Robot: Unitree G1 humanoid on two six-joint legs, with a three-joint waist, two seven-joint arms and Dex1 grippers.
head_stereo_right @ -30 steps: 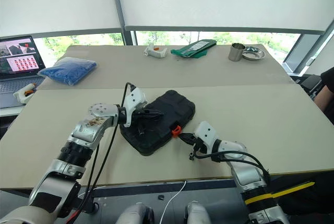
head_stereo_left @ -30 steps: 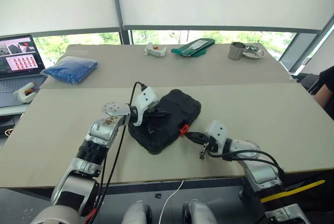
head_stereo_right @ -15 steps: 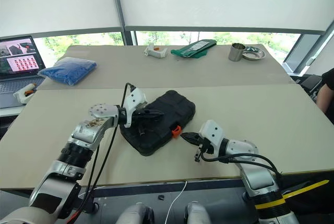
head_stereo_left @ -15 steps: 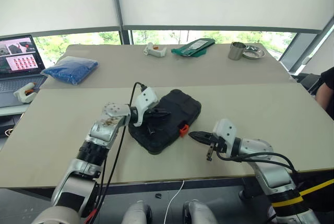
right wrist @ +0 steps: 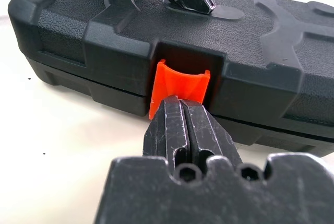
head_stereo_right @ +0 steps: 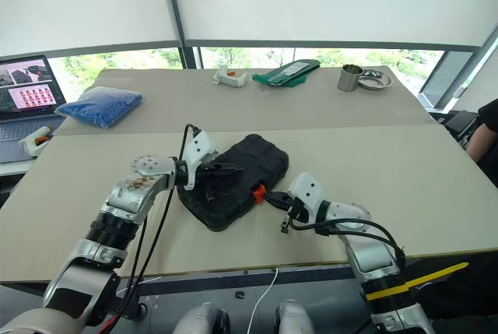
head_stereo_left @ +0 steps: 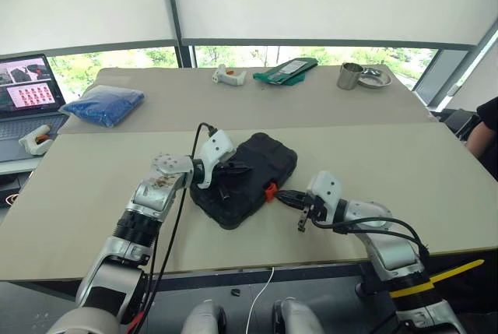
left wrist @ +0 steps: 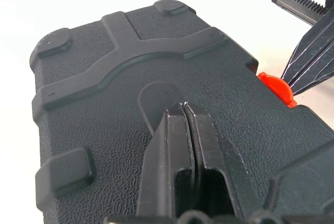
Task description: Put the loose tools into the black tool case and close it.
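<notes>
Touching orange latch (right wrist: 180, 85), right claw (right wrist: 183, 105) (closed)

The left arm reaches forward and inward, its gripper (head_stereo_left: 233, 171) with fingers pressed together, tips resting on the case (head_stereo_left: 268, 159) lid. The right arm bends in from the right, its gripper (head_stereo_left: 286, 196) likewise closed, tips against the orange latch (right wrist: 180, 83) on the case's front edge.

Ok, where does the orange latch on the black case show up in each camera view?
Left eye view: orange latch on the black tool case's near-right edge.
Right eye view: same edge, at the right gripper.
Left wrist view: right side.
Right wrist view: centre.
Shared landmark: the left gripper on the lid.
</notes>
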